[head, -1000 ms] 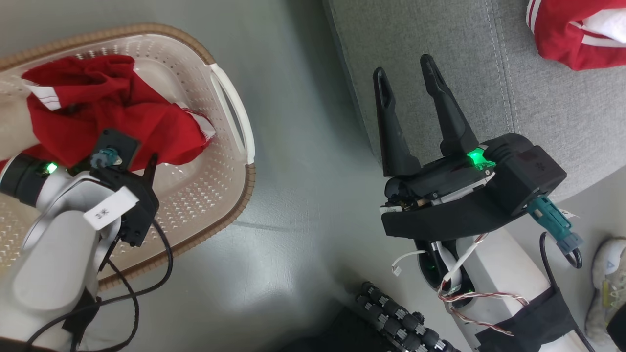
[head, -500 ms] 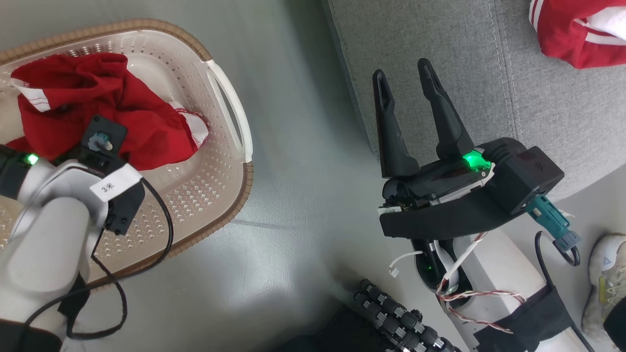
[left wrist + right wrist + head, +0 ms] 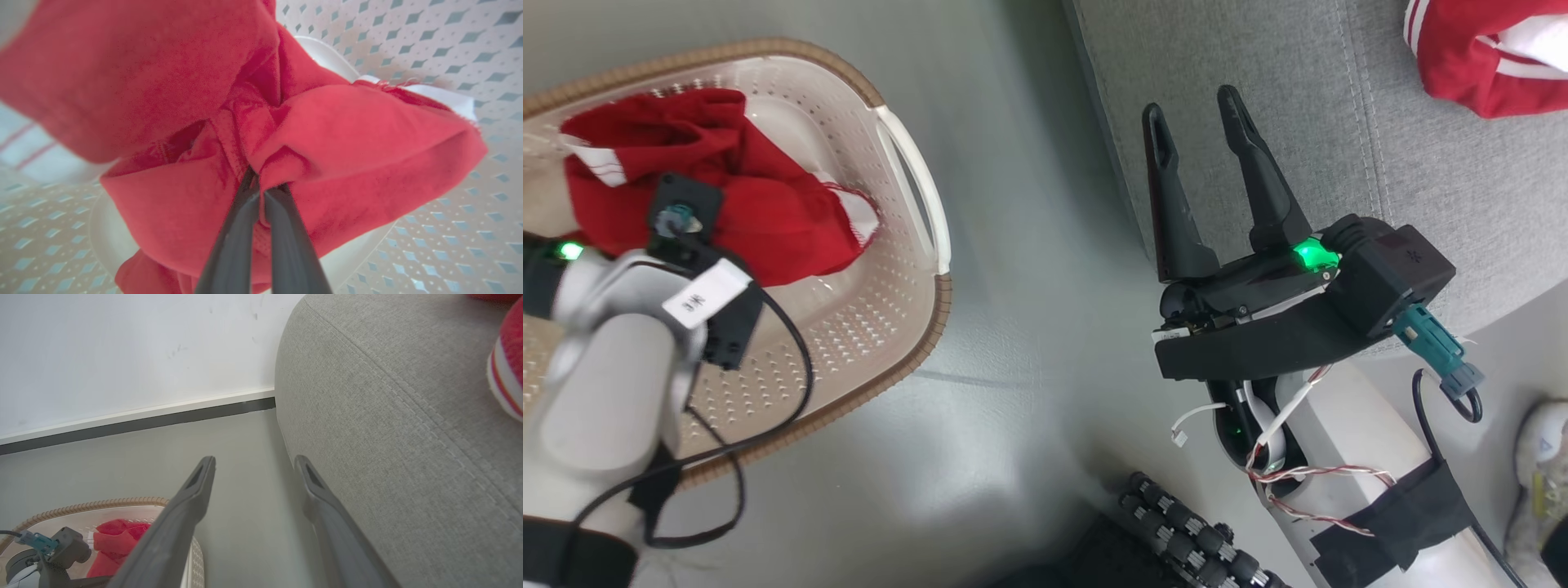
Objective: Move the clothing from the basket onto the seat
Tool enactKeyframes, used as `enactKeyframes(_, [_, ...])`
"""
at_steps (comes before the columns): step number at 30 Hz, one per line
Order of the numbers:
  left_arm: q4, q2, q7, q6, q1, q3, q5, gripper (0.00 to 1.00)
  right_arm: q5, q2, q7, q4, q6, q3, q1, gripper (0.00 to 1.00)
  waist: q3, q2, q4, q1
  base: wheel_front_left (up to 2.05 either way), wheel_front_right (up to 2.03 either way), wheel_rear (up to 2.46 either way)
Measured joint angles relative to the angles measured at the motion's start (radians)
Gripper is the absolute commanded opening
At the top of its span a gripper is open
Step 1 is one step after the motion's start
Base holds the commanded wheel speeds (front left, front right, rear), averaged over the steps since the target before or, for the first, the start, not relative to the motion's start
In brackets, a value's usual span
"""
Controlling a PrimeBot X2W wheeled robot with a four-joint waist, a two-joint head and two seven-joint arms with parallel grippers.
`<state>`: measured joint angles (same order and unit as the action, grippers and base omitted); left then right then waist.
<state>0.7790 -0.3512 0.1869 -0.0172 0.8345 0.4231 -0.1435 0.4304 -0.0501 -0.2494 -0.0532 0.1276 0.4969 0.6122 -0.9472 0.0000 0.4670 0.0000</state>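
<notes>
The left gripper (image 3: 258,185) is found clenched on a fold of the red garment (image 3: 347,130) inside the basket (image 3: 907,343), toward its far edge; the seat (image 3: 1421,188) lies well apart to the right, across floor, so a rightward carry is judged due; the right gripper (image 3: 1191,102), released and empty, is nearer the seat; counted: two garments, the second garment (image 3: 1478,73) on the seat; one basket.

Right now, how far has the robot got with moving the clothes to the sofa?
Done: one red garment with white stripes lies on the grey fabric sofa. In hand: the left pincer is shut on a fold of the second red garment, inside the cream perforated plastic basket. Left: lifting it out and carrying it to the sofa. The right pincer hangs open, empty.
</notes>
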Motion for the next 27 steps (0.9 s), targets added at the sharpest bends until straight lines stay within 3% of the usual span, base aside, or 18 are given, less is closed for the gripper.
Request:
enactKeyframes(11, [-0.024,0.099,-0.204,-0.020,-0.046,-0.060,-0.112,0.00,-0.062,-0.027,-0.007,-0.075,0.000,-0.077,0.010,1.00,0.109,-0.0001,-0.084,-0.0001,0.00,0.00,0.00])
enactKeyframes(27, [-0.113,0.162,-0.397,-0.055,-0.132,-0.100,-0.202,0.00,-0.072,-0.092,-0.007,-0.129,0.000,-0.123,-0.053,1.00,0.287,-0.0001,-0.208,-0.0001,0.00,0.00,0.00])
